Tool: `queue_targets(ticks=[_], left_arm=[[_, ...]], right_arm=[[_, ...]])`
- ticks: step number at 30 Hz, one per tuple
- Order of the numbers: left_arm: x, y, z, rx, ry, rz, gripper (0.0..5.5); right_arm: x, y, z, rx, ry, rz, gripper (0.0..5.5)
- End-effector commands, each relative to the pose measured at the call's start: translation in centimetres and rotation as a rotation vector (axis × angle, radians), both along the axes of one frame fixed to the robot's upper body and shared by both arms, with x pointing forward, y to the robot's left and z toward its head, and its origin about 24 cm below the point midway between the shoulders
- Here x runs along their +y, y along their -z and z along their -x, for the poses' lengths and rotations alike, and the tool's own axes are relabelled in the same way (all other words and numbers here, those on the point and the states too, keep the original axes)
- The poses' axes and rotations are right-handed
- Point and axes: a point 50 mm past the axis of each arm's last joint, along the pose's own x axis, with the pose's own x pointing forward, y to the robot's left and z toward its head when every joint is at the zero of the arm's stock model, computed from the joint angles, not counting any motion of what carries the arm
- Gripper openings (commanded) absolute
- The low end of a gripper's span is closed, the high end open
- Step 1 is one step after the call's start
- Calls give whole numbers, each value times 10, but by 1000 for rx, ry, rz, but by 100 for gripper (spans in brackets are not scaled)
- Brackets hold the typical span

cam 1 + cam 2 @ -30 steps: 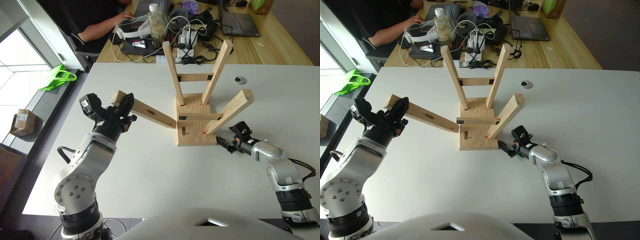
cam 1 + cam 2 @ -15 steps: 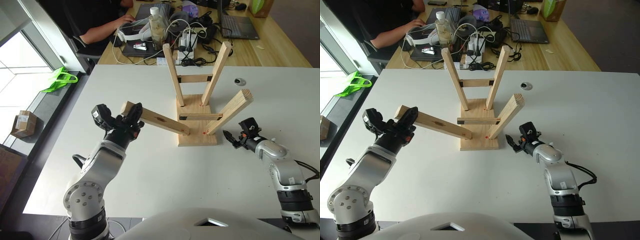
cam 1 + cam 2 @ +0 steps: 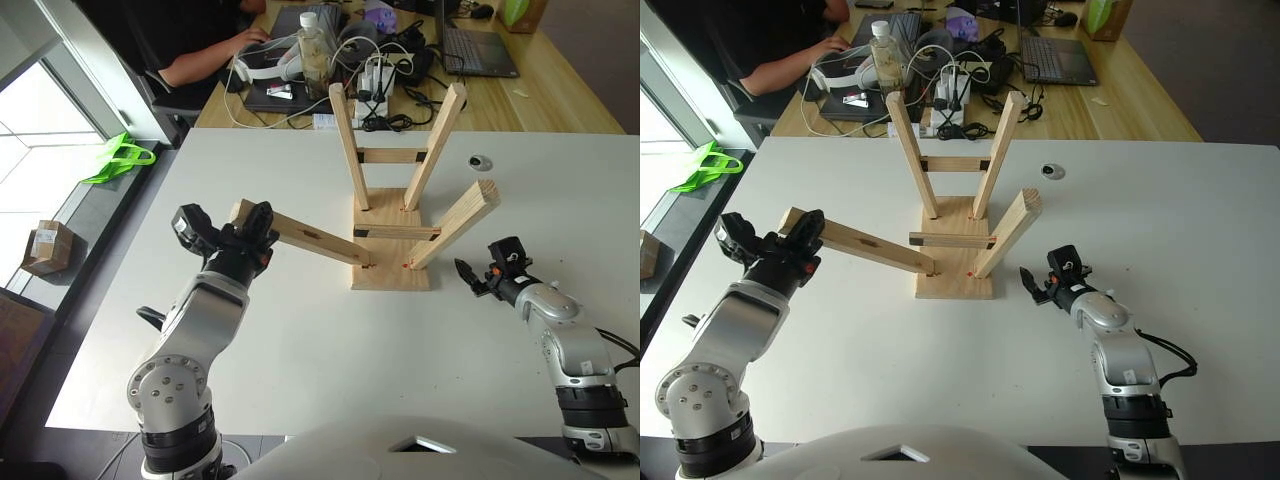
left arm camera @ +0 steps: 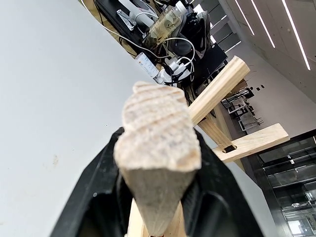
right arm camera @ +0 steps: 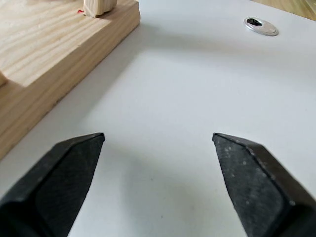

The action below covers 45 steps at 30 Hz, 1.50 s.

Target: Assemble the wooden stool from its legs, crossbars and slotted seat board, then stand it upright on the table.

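Left eye view takes in the white table (image 3: 300, 340); its left edge runs along the floor strip by the window and its far edge butts a wooden desk (image 3: 560, 100) strewn with a bottle (image 3: 314, 45) and cables (image 3: 385, 65); broad bare tabletop lies in front of the stool parts and out to the right.

The seat board (image 3: 390, 277) lies flat near the table's middle. The far left leg (image 3: 347, 150) and far right leg (image 3: 433, 145) rise from it, splaying apart and joined by a crossbar (image 3: 390, 155); the near right leg (image 3: 457, 222) slants up and outward, a second crossbar (image 3: 397, 232) running leftward from it; the near left leg (image 3: 312, 238) slopes low to the left, its inner end at the board's near left corner; whether it sits in a slot I cannot tell.

The left gripper (image 3: 254, 236) clamps that leg's outer end above the table, fingers (image 4: 101, 197) on both flanks; the right gripper (image 5: 157, 136) sits low just right of the board, spread wide and holding nothing.

A green bag (image 3: 120, 155) and a cardboard box (image 3: 40, 245) lie on the window ledge to the left; a small round cable port (image 3: 481, 160) sits near the table's far edge.
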Motion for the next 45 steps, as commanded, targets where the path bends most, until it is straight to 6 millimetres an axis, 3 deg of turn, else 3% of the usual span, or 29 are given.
queue_targets(ticks=[1, 6, 20, 31, 42, 45], left_arm=[[-10, 3, -4, 35, 101, -193, 102], [-28, 1, -9, 39, 195, -425, 102], [-47, -16, -13, 23, 203, -604, 102], [-57, -15, -13, 35, 211, -586, 102], [-65, -18, -27, -4, 328, -646, 102], [-63, -25, -30, -37, 315, -653, 157]], right_arm=[[-2, -8, -10, -38, 0, 17, 413], [2, -10, -16, -50, -27, 28, 413], [9, -15, -23, -76, -41, 48, 413], [8, -20, -29, -84, -65, 74, 413], [15, -16, -27, -94, -45, 66, 413], [16, -15, -27, -97, -43, 64, 413]])
